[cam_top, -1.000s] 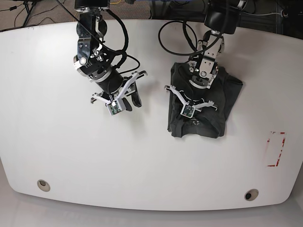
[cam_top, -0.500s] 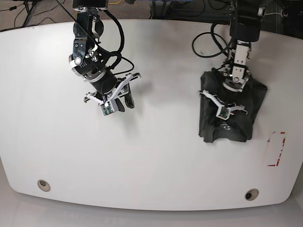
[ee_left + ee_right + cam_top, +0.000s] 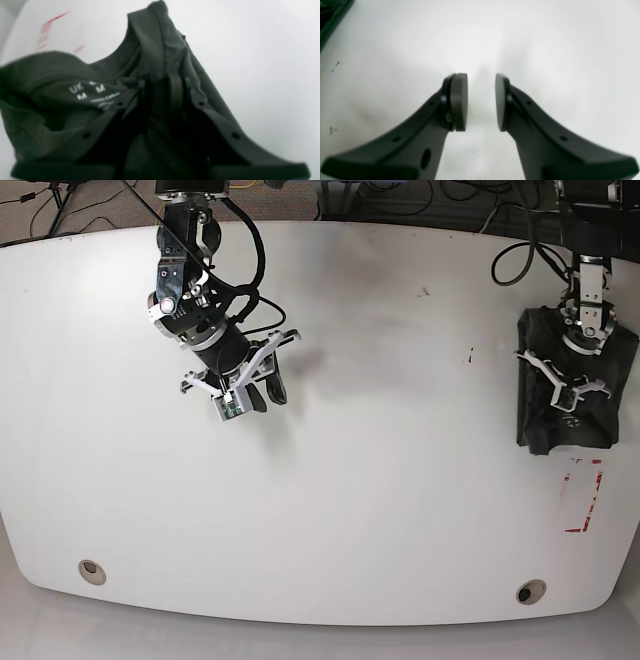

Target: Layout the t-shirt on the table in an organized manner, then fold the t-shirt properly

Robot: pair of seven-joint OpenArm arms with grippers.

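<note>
Left wrist view: the left end effector point(image 3: 160, 85) pinches a fold of the t-shirt point(image 3: 75, 100), bunched on the table point(image 3: 262, 50). Right wrist view: the right end effector point(image 3: 481, 102) hangs spread over bare table. Base view: the t-shirt point(image 3: 570, 420) lies folded at the far right edge, just beyond a red-and-white sticker point(image 3: 585, 495).

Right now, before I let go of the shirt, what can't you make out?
- Left gripper: fingers buried in the blurred t-shirt; grip unclear in left wrist view.
- Fold state: the arm covers it in base view.
- Label: small print unreadable.
- Right gripper: open, holding nothing.
</note>
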